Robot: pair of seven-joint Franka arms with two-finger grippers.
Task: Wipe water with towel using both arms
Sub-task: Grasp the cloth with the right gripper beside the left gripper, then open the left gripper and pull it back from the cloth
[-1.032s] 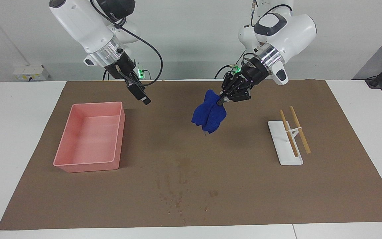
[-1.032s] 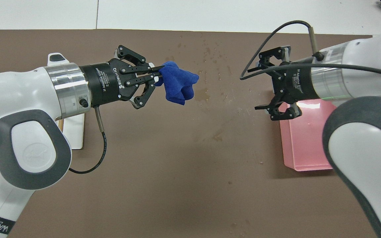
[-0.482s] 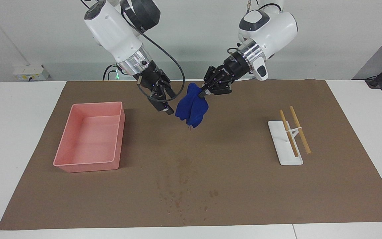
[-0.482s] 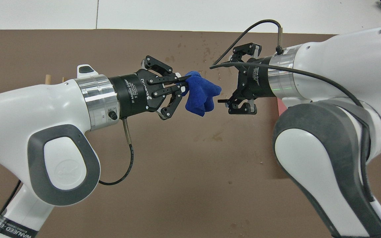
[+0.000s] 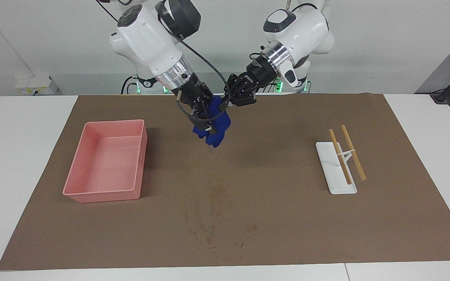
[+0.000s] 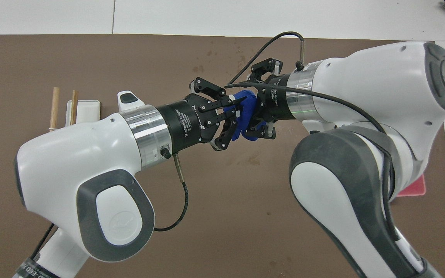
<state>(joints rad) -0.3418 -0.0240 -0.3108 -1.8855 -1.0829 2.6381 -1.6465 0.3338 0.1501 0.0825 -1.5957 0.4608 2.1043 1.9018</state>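
Observation:
The deep-blue towel hangs bunched in the air over the middle of the brown mat, on the half nearer the robots. My left gripper is shut on the towel's upper corner. My right gripper has come in from the other end and is pressed into the hanging cloth, which hides its tips. The water lies as small dark specks and blotches on the mat, farther from the robots than the towel.
A pink tray stands toward the right arm's end of the mat. A white stand with two wooden sticks sits toward the left arm's end. The mat lies on a white table.
The left gripper carried the towel toward the right arm's end. The right gripper swung in from beside the tray and met the towel; a gap between them has closed.

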